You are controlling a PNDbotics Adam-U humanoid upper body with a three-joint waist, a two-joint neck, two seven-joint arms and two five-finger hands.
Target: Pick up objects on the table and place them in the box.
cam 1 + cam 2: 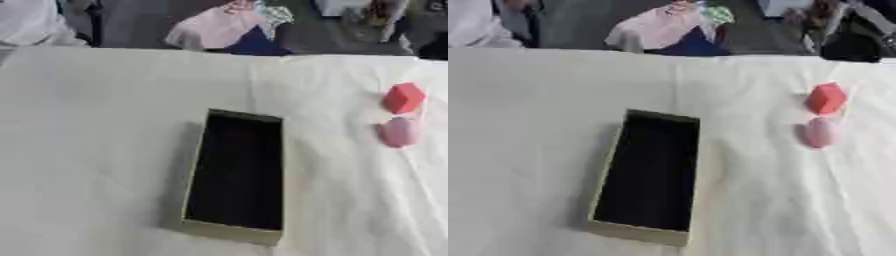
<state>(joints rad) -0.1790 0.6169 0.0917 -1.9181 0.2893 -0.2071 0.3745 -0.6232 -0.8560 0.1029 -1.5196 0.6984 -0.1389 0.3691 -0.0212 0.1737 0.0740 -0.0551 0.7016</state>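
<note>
Only part of one of the robot's hands showed, black, at the far right edge of the table, so the state of the fingers could not be told, and positions below are given relative to the things on the table instead.

Nearest the camera lay the box (pixel 229 233), a long, narrow, open tray with pale olive-tan walls and a dark, almost black inside. Its short near wall faced the lower edge of the view, and its long sides ran away from the camera, leaning slightly to the right at the far end. Nothing could be seen lying in it. It rested flat on the table (pixel 96 150), which was covered by a creased off-white cloth that filled most of both views.

Farther back and well apart to the right of the box lay two small objects. The nearer one was a pink rounded object (pixel 400 132), soft in outline; its exact kind could not be made out. Just behind it, close by or perhaps touching, sat a red block (pixel 403 98) with flat faces and clear corners, tilted a little. Both rested on the cloth near the table's right side, level with the far end of the box or just beyond it.

Beyond the table's far edge the floor was dark, and a heap of pink, dark blue and patterned cloth (pixel 671 30) lay there, with other blurred shapes to either side.
</note>
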